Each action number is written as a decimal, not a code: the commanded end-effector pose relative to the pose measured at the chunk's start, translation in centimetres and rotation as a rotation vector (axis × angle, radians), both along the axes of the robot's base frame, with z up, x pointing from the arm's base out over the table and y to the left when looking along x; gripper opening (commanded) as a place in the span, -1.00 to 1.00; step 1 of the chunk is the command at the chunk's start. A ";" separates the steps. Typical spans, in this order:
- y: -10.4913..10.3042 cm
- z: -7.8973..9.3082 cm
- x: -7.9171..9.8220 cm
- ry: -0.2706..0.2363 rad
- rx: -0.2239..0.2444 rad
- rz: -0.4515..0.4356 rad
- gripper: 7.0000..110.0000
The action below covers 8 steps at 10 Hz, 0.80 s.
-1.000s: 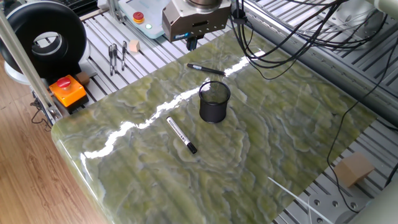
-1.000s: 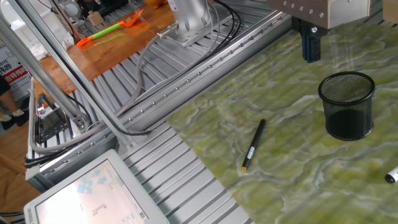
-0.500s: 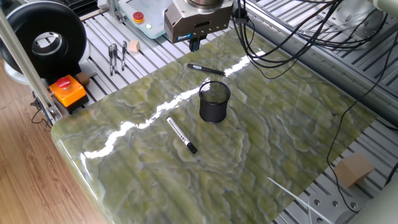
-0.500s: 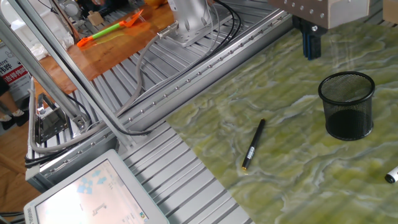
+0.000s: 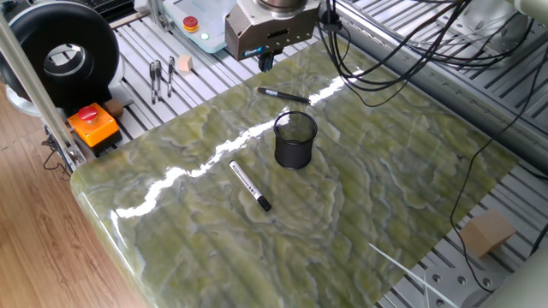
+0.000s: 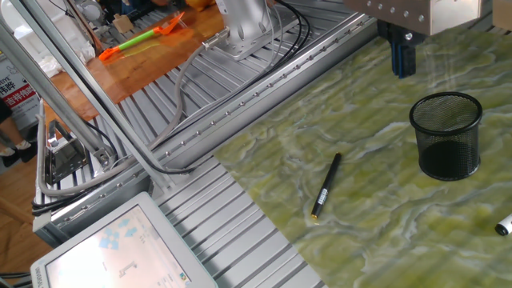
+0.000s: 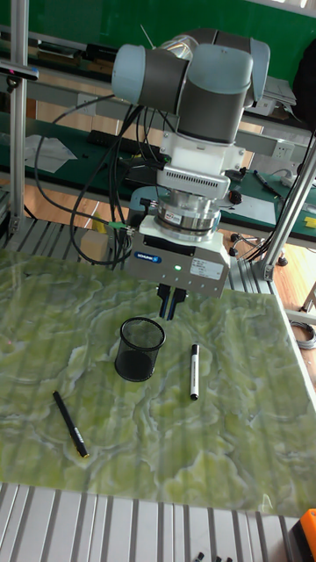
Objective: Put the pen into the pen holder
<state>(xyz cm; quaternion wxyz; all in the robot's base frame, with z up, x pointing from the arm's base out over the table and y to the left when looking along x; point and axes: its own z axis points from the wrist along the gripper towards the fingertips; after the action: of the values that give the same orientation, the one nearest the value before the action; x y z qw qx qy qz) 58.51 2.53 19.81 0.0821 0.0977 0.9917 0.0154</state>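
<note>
2 pens lie beside the pen holder (image 7: 141, 348); pincer (image 7: 170, 305) seemingly closed.

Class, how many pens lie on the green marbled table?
2. The white-barrelled, black-capped pen lies on one side of the black mesh cup; the thin all-dark pen lies on the opposite side.

No text can be read with certainty. Dark print is seen along the pen (image 5: 250, 185) but is too small to read. A blue label on the gripper (image 7: 170, 304) body and red characters on a sign (image 6: 10, 85) are illegible.
</note>
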 end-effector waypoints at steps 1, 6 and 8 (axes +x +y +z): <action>0.4 0.4 3.4 -0.009 0.024 0.037 -1.00; 0.0 -3.0 13.5 0.002 0.027 0.043 -1.00; 1.5 -4.0 9.9 0.079 -0.021 0.034 -1.00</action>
<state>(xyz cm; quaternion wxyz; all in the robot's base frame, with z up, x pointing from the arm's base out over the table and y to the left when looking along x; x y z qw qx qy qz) 69.03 2.79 17.35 0.0679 0.0781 0.9945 0.0146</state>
